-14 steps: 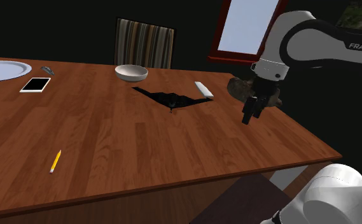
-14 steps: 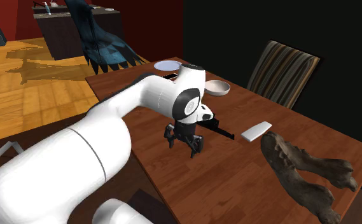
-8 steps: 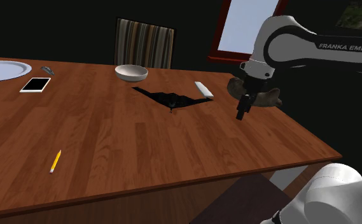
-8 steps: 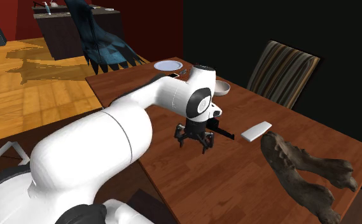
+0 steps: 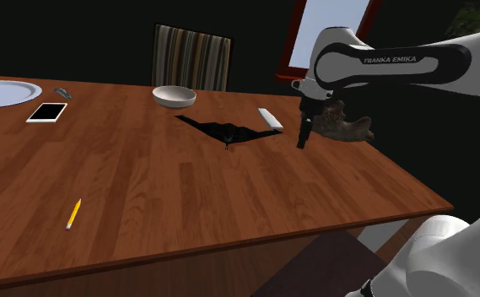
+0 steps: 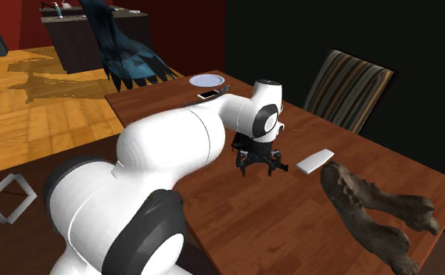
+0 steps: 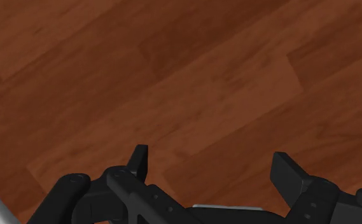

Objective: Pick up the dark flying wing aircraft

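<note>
1. The all-black two-finger pincer hangs from the white arm with its fingers pointing down at the table; in the wrist view the pincer stands open, its two fingers well apart with nothing but bare wood grain between them
2. In the second exterior view the pincer sits low over the brown wooden table, its fingers spread
3. In the shoulder view the dark flying wing aircraft, a flat black swept shape, lies on the brown wooden table at about nine o'clock from the pincer, near it but apart, not held
4. A flat white oblong bar lies at ten o'clock from the pincer, just beside the aircraft's nearer wingtip; in the second exterior view the bar lies at three o'clock from the pincer
5. A rough brown lump like driftwood lies at two o'clock from the pincer in the shoulder view, partly behind the arm
6. A shallow white bowl stands at ten o'clock from the aircraft, near the table's far edge, with a striped chair back behind it
7. Well off at nine o'clock from the aircraft lies a white-edged phone with a black screen, and a round white plate at ten o'clock from the phone
8. A yellow pencil lies at eight o'clock from the aircraft, well apart from it
</note>
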